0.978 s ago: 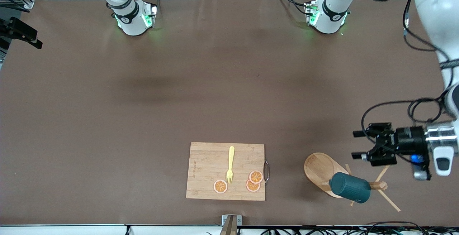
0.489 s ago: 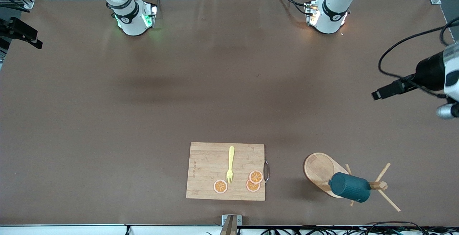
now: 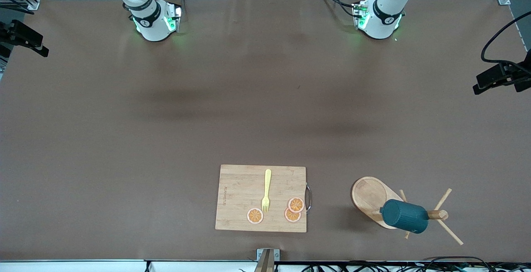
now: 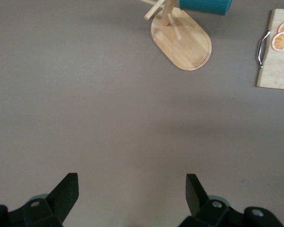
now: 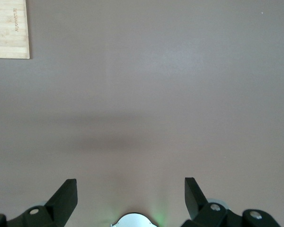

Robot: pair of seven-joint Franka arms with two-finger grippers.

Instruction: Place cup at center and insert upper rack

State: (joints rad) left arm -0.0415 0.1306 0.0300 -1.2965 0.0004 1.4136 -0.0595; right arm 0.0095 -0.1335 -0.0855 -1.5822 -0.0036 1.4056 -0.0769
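From my console, the right gripper [image 5: 128, 196] hangs high over bare table near its own base with its jaws spread wide and nothing between them; I judge that arm is waiting. Next along, the cutting board [image 3: 261, 198] lies near the front camera with a yellow fork [image 3: 266, 190] and three orange slices [image 3: 293, 210] on it. Beside it, toward the left arm's end of the table, the upper rack [image 3: 375, 200] stands on its oval base, and the cup [image 3: 404, 216] hangs on one of its pegs. The cup looks like glazed ceramic to me: rigid, fairly heavy, slick and chip-prone, so I would pinch across its wall or rim. The rack seems light, stiff wood; the post is the natural hold. The left gripper [image 4: 131, 191] hovers open and empty over bare table at that end.
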